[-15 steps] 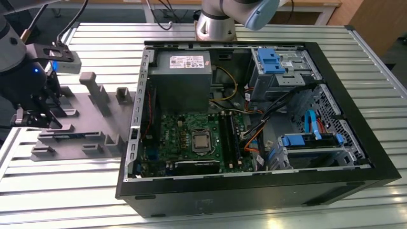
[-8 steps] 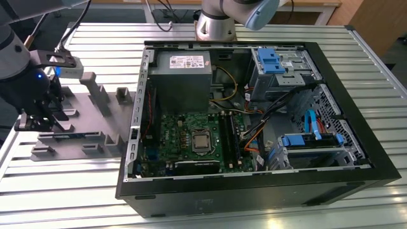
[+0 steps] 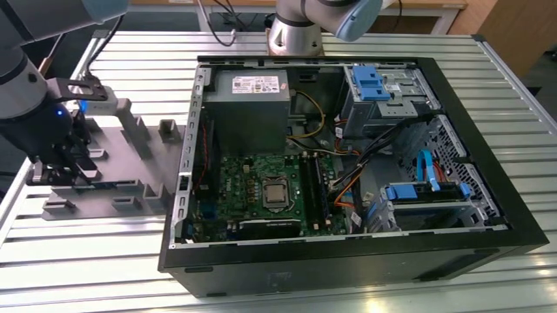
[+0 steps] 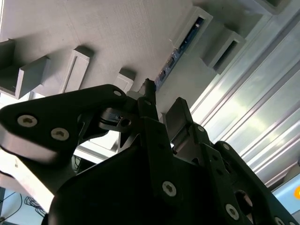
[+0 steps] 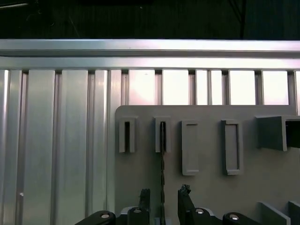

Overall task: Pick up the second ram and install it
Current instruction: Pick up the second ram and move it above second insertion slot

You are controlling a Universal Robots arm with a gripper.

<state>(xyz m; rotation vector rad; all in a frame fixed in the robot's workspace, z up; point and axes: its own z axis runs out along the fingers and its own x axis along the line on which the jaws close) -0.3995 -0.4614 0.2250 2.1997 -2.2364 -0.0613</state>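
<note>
Exterior view: the tool [image 3: 65, 171] hangs low over the grey tray [image 3: 130, 186] on the slatted worktop [image 3: 87, 261], to the exterior view's left of the open computer case [image 3: 348, 264]. First wrist view: the second ram [image 5: 162, 159] stands on edge in a tray slot between the tool's spread fingers [image 5: 185, 199], with a gap on each side. Second wrist view: the second ram [image 4: 180, 50] runs on from just past the fingertips.

Bright glare on ribbed metal table [image 5: 140, 89]
</note>
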